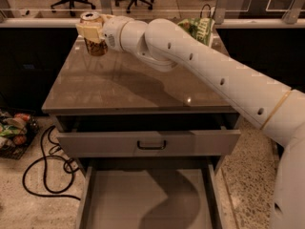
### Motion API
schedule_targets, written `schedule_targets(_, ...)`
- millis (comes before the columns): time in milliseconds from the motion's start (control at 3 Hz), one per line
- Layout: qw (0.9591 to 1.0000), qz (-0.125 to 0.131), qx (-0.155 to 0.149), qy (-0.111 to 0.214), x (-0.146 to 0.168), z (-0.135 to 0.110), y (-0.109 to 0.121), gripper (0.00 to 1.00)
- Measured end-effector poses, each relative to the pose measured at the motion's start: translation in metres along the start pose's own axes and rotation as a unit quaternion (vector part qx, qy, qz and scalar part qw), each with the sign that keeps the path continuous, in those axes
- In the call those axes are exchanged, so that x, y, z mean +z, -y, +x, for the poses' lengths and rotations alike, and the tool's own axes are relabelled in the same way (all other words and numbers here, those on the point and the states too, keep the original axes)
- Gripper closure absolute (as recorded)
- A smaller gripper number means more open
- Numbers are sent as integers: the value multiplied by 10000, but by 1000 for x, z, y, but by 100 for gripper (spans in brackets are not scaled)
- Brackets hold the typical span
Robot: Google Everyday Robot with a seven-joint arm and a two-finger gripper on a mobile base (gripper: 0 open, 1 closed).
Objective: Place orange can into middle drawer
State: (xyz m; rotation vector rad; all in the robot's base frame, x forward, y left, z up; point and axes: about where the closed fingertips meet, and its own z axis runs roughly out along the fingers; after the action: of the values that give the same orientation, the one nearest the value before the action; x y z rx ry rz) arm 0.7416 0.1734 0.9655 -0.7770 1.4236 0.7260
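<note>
The orange can (95, 46) is an orange-brown can with a silver top, held upright above the far left corner of the counter top (138, 87). My gripper (91, 31) is shut on the orange can, its pale fingers (87, 31) wrapped around the can's upper part. The white arm reaches in from the right across the counter. The middle drawer (147, 202) stands pulled out at the bottom of the view, with a bare grey floor and thin side walls; its front is out of view.
A grey drawer with a black handle (151, 145) sits slightly open above the middle drawer. A green chip bag (199, 28) lies at the counter's far right. A black cable (45, 168) and a basket of snacks (13, 132) lie on the floor at left.
</note>
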Motion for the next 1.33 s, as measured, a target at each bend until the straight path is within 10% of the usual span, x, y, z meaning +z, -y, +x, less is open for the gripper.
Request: schedule_targets(1333, 9988, 361, -110, -297, -168, -1, -69, 100)
